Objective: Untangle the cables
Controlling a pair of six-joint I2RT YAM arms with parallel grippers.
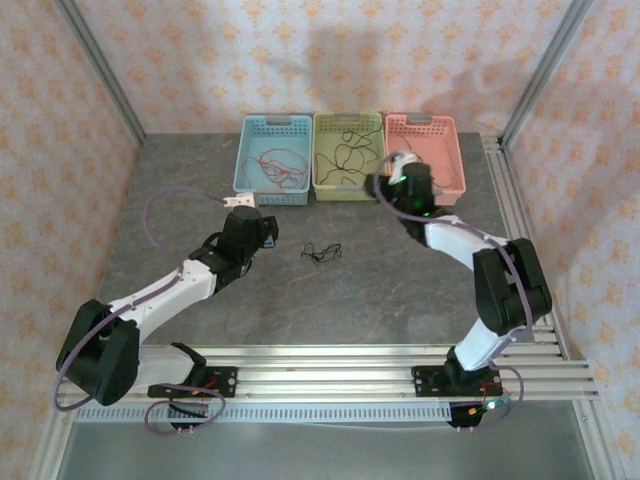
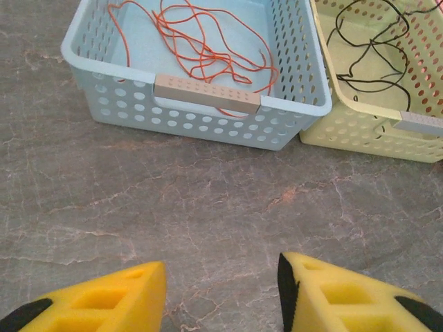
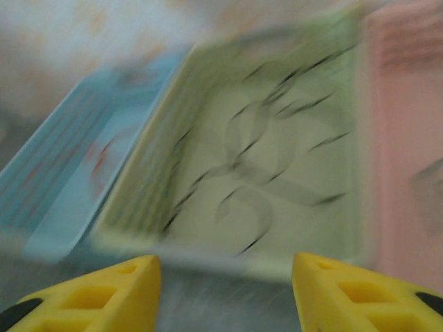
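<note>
Thin red cables (image 2: 201, 45) lie looped in the blue basket (image 2: 208, 117). Black cables (image 2: 370, 55) lie in the yellow-green basket (image 2: 360, 131); the right wrist view shows them blurred (image 3: 270, 159). A small dark clump of cables (image 1: 322, 251) rests on the table between the arms. My left gripper (image 2: 223, 277) is open over bare table just in front of the blue basket, with nothing between its yellow fingers. My right gripper (image 3: 225, 266) is open and empty at the near edge of the yellow-green basket (image 3: 228, 256).
Three baskets stand in a row at the back of the table: blue (image 1: 275, 160), yellow-green (image 1: 347, 155) and pink (image 1: 425, 150). Metal rails (image 1: 380, 365) run along the near edge and the right side. The grey table (image 1: 380, 290) lies open around the clump.
</note>
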